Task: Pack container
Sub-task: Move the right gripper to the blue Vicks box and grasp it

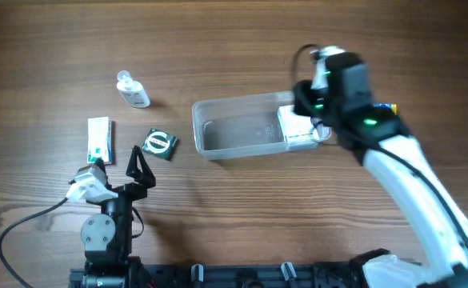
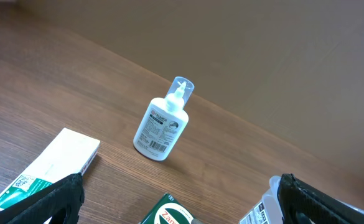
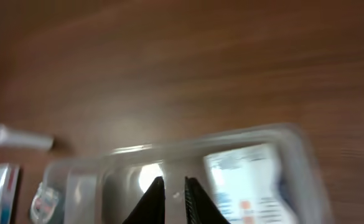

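The container (image 1: pixel 234 132) is a clear tub lying in the middle of the table, with a white printed box (image 1: pixel 296 128) at its right end. My right gripper (image 1: pixel 314 112) hangs over that right end. In the right wrist view its fingers (image 3: pixel 174 190) stand shut, a thin slit between them and nothing in it, above the blurred container (image 3: pixel 188 168) and the white box (image 3: pixel 250 183). My left gripper (image 1: pixel 142 164) rests open at the front left. In the left wrist view its fingers (image 2: pixel 182 208) spread wide, with a green packet (image 2: pixel 172 214) between them.
A small white bottle (image 1: pixel 134 90) (image 2: pixel 163 127) lies at the back left. A white and green carton (image 1: pixel 98 138) (image 2: pixel 45 168) and the green packet (image 1: pixel 160 143) lie between the bottle and my left gripper. The container's corner (image 2: pixel 262 208) shows beside the left gripper's right finger.
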`<state>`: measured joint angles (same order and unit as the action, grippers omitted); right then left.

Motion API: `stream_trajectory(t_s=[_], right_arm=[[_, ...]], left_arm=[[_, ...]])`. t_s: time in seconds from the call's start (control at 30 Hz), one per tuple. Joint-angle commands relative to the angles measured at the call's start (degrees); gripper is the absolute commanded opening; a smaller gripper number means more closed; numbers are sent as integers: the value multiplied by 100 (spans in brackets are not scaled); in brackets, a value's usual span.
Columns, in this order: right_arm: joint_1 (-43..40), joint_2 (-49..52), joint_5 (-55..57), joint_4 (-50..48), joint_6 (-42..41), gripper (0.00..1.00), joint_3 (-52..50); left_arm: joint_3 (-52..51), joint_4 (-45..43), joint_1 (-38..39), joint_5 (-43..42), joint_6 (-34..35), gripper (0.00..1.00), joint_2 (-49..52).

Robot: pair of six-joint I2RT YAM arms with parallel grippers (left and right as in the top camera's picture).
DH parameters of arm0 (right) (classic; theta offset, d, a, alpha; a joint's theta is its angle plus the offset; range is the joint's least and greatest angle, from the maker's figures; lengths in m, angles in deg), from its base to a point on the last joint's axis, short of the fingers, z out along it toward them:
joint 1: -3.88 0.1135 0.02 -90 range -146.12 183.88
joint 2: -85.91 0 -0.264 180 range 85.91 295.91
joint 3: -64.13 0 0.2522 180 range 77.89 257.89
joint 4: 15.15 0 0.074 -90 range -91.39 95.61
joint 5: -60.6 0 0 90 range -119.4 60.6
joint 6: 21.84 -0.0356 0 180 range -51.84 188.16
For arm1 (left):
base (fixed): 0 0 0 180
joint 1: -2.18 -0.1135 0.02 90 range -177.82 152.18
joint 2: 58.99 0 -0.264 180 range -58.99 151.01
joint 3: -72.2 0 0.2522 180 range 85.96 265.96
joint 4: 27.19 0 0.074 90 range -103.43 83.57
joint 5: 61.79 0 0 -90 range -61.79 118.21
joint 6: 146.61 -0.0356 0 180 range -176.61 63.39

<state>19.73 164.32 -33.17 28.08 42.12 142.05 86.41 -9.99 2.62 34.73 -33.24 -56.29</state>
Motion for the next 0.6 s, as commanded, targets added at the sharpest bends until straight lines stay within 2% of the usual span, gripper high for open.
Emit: stream_trajectory(t_s=[0.0, 0.13, 0.43, 0.57], right_arm=[[-538, 11, 343, 433, -74, 8, 52], [-798, 431, 769, 804, -79, 4, -120], [-850, 1449, 874, 1012, -107, 4, -125], [-841, 1578, 778, 1161, -90, 4, -125]], left_arm=[[-13, 9, -31, -22, -48, 100, -4], [-13, 9, -31, -20, -48, 100, -4], [-13, 9, -31, -20, -48, 100, -4], [-13, 7, -31, -20, -48, 100, -4]])
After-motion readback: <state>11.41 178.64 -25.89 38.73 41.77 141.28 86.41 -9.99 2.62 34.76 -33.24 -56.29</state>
